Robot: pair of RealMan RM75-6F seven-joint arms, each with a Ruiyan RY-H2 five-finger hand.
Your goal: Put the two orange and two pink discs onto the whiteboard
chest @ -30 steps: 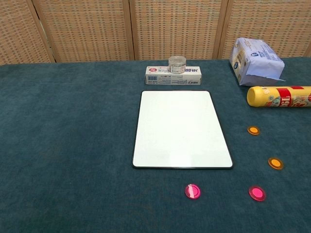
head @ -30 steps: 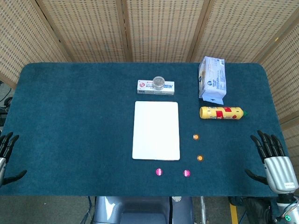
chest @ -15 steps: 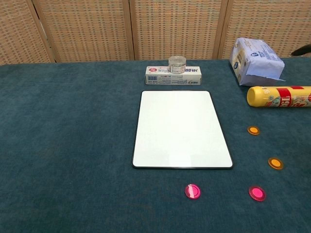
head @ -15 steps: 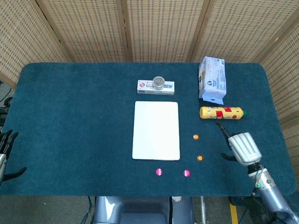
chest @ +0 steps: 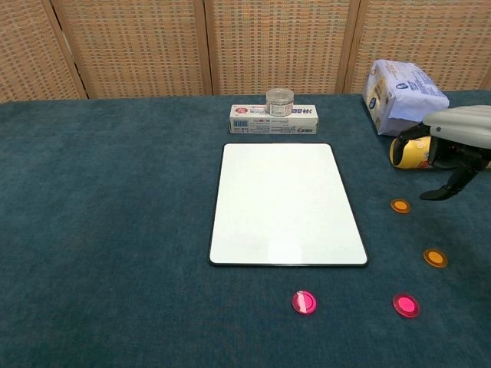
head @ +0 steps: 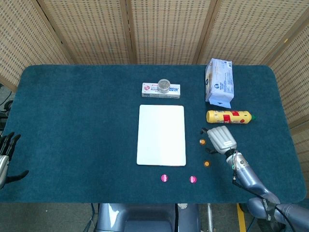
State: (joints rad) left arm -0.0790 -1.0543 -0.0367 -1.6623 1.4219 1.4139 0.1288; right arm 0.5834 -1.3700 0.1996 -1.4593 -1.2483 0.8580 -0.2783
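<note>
Two orange discs (chest: 400,205), two pink discs (chest: 304,302), one whiteboard (chest: 284,204). Right hand (head: 221,139) and left hand (head: 6,155) both empty, the left one's fingers spread, the right one's partly closed.

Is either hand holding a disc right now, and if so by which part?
Nothing is held. The right hand hovers by the orange disc, its fingers apart and not touching it; the left hand is spread at the table edge.

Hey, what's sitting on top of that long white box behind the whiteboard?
A small round jar with a silvery lid stands on the long white box, near its middle. What the jar holds cannot be seen, and it covers part of the box's top.
</note>
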